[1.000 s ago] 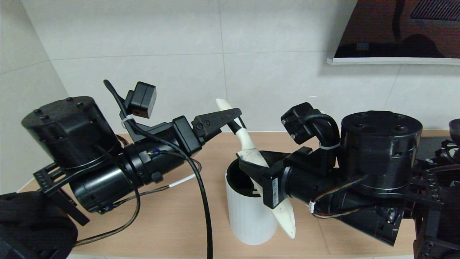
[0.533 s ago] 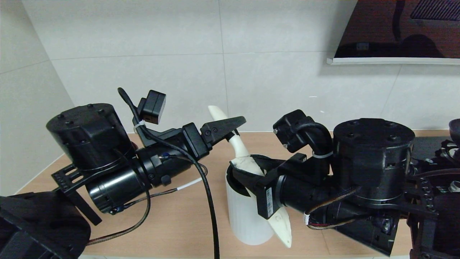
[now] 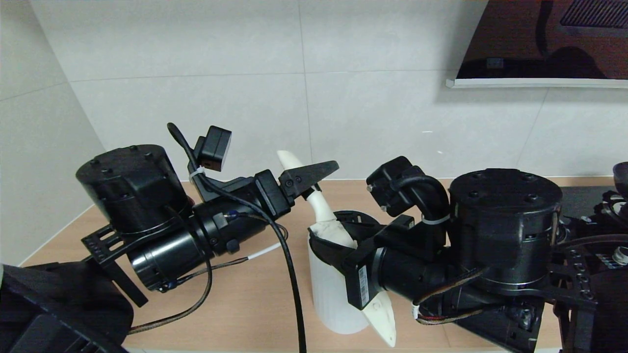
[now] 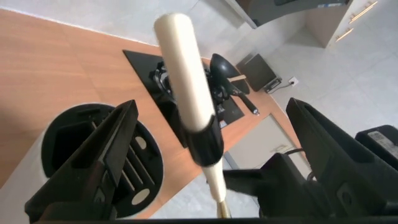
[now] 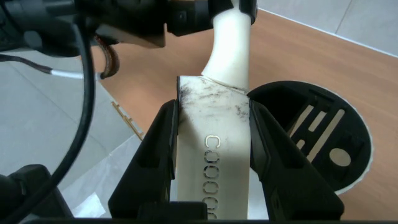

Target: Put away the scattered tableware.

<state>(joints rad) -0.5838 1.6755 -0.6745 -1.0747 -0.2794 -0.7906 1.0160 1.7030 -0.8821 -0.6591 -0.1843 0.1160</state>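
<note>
A white knife (image 3: 324, 208) with a black band on its handle hangs tilted over a white cylindrical utensil holder (image 3: 331, 294) on the wooden counter. Its pointed tip hangs low in front of the holder's wall. My right gripper (image 3: 338, 235) is shut on the flat blade (image 5: 214, 149), right above the holder's black slotted insert (image 5: 323, 137). My left gripper (image 3: 314, 179) is at the handle (image 4: 183, 68). In the left wrist view its fingers (image 4: 99, 168) stand wide apart, open, and clear of the handle on both sides. The holder's rim (image 4: 46, 127) lies below.
A black stove (image 3: 588, 206) with dark cookware (image 4: 221, 68) is at the right end of the wooden counter (image 3: 235, 294). A range hood (image 3: 549, 44) hangs at the upper right. A tiled wall closes the back and left. Bare counter lies left of the holder.
Both arms and the knife have come down toward the holder. The left arm has shifted right, the right arm slightly left, and the knife's tip now hangs lower in front of the holder.
</note>
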